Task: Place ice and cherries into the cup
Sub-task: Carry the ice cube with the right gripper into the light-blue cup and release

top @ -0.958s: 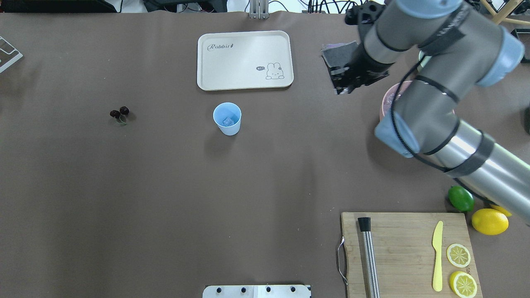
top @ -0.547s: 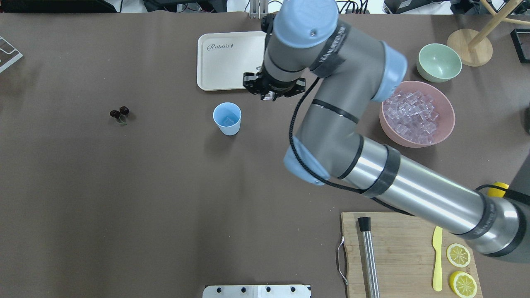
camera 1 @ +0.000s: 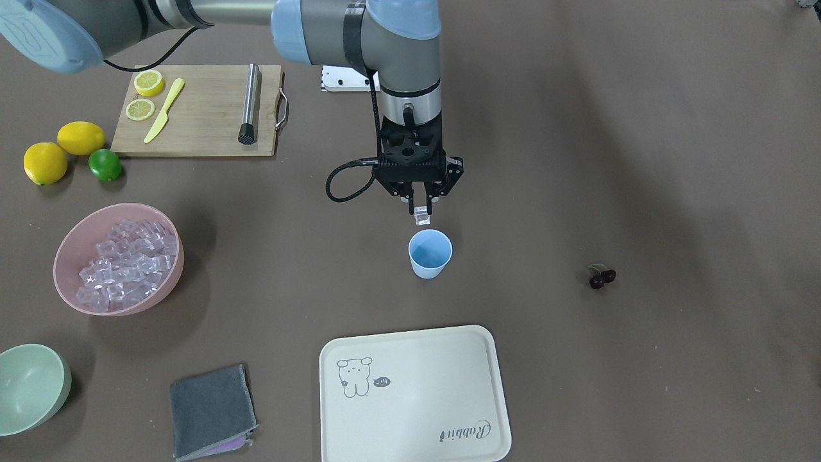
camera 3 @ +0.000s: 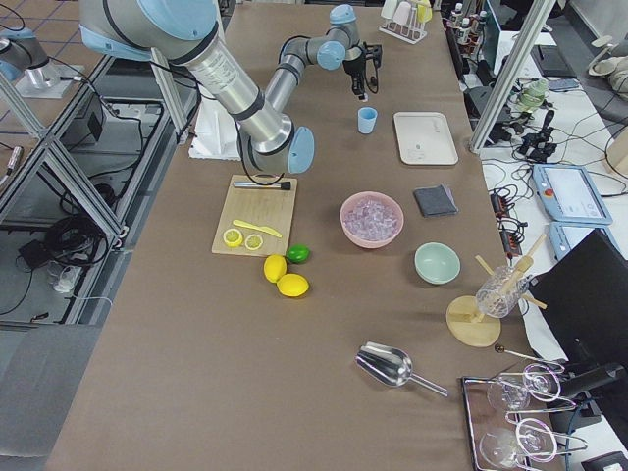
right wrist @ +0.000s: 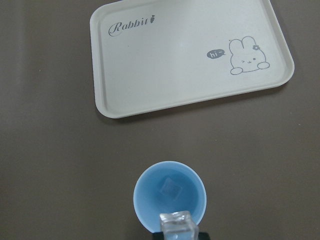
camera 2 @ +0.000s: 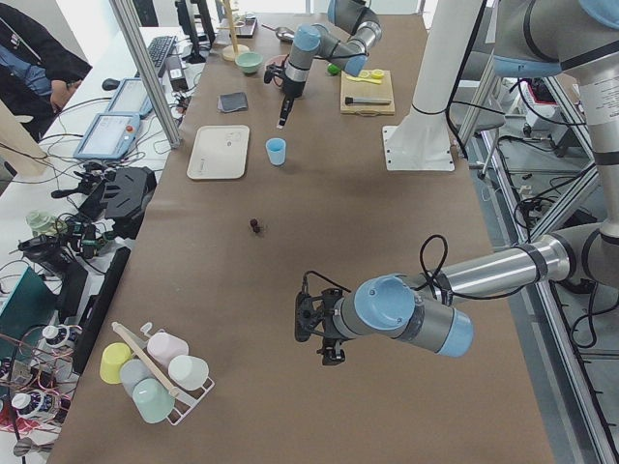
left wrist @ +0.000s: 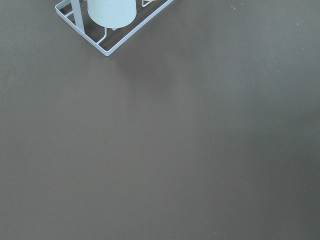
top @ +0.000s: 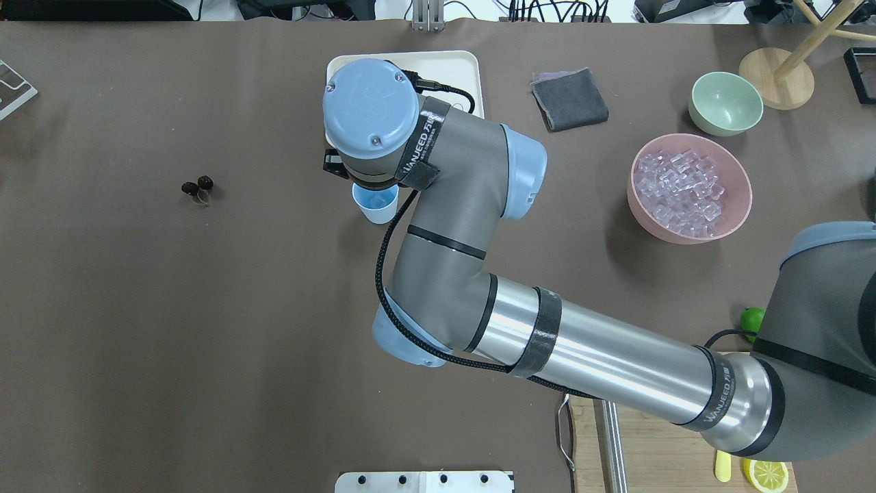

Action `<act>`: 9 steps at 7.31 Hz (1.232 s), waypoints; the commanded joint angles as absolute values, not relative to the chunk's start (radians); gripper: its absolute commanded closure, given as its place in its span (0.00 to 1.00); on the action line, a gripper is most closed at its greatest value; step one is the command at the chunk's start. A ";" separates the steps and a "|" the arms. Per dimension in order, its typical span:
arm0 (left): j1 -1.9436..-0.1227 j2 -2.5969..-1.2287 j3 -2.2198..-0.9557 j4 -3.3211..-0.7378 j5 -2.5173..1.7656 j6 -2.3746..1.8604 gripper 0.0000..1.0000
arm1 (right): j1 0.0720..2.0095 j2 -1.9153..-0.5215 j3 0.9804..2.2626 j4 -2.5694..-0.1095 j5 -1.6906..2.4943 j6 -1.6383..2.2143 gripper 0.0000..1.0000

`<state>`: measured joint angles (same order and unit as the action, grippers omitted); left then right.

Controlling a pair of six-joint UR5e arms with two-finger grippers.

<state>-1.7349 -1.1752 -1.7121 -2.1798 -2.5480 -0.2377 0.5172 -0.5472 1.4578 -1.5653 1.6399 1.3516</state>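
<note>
The light-blue cup (camera 1: 430,253) stands mid-table with one ice cube (right wrist: 171,189) inside. My right gripper (camera 1: 420,206) hangs just above the cup's robot-side rim, shut on a clear ice cube (camera 1: 421,218), which also shows in the right wrist view (right wrist: 176,223). In the overhead view the arm hides the gripper and part of the cup (top: 376,207). The cherries (camera 1: 601,277) lie apart on the table, towards the robot's left. More ice (camera 1: 125,256) fills the pink bowl (camera 1: 160,292). My left gripper (camera 2: 327,350) hovers far away over bare table; I cannot tell its state.
A cream rabbit tray (camera 1: 417,391) lies just beyond the cup. A grey cloth (camera 1: 211,410) and a pale green bowl (camera 1: 29,385) sit past the pink bowl. A cutting board (camera 1: 199,109) with knife and lemon slices, lemons and a lime (camera 1: 104,165) lie near the robot.
My right arm swung left from the pink bowl across the tray's edge and now stands over the cup, holding an ice cube. The cup and cherries have not moved.
</note>
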 commanded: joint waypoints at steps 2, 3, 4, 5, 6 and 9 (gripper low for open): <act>-1.735 -1.175 -1.712 -2.180 -2.548 -0.238 0.02 | 0.499 -0.525 1.358 -1.434 1.569 1.355 0.78; -1.735 -1.175 -1.710 -2.180 -2.548 -0.238 0.02 | 0.499 -0.525 1.358 -1.434 1.569 1.355 0.77; -1.736 -1.175 -1.712 -2.180 -2.548 -0.238 0.02 | 0.499 -0.526 1.356 -1.434 1.569 1.342 0.55; -1.735 -1.175 -1.710 -2.178 -2.549 -0.238 0.02 | 0.499 -0.532 1.356 -1.436 1.569 1.330 0.38; -1.735 -1.175 -1.710 -2.178 -2.549 -0.238 0.02 | 0.499 -0.538 1.358 -1.436 1.572 1.328 0.28; -1.735 -1.178 -1.713 -2.178 -2.548 -0.239 0.02 | 0.508 -0.634 1.447 -1.456 1.589 1.236 0.24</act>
